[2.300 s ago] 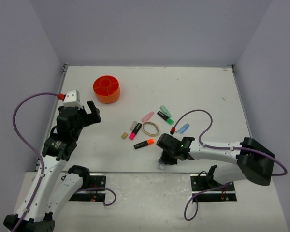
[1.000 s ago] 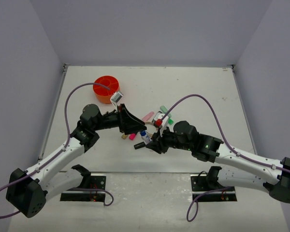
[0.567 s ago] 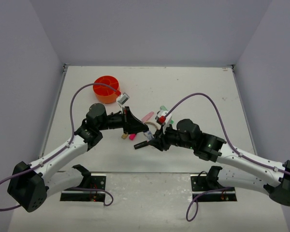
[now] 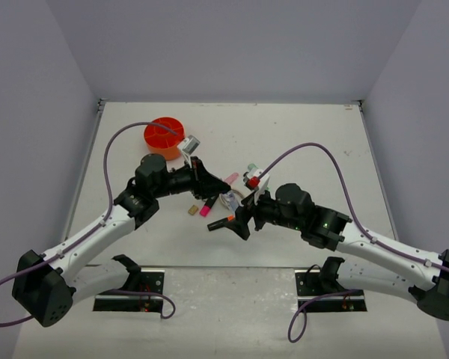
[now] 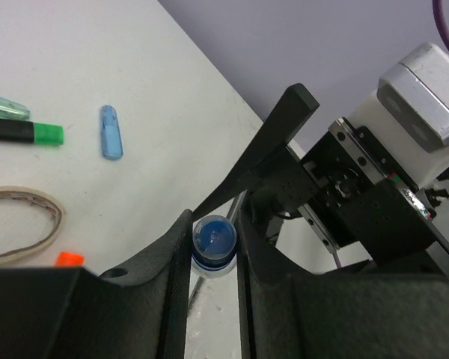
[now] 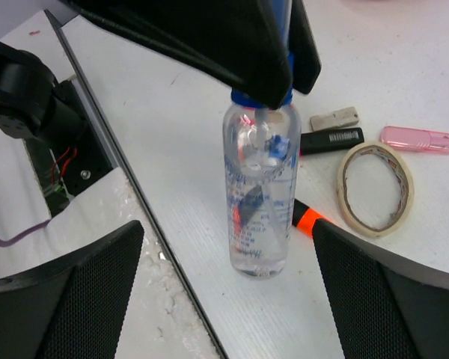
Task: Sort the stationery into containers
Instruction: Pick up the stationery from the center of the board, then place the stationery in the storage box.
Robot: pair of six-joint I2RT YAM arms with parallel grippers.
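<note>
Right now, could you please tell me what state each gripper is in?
Left gripper: closed on the blue cap of the clear tube.
Right gripper: open, fingers apart either side of the tube.

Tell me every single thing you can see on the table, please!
round orange plastic tub: one, orange, far left of table.
clear plastic tube with blue cap: one, held mid-table by its cap.
black highlighters: three, pink, orange, green ends, mid-table.
pastel pieces: three, pink, mint, blue, mid-table.
tan tape ring: one, mid-table.
small blocks: two, tan, pale grey, by pink highlighter.
left gripper: shut on tube's cap.
right gripper: open, either side of tube.
</note>
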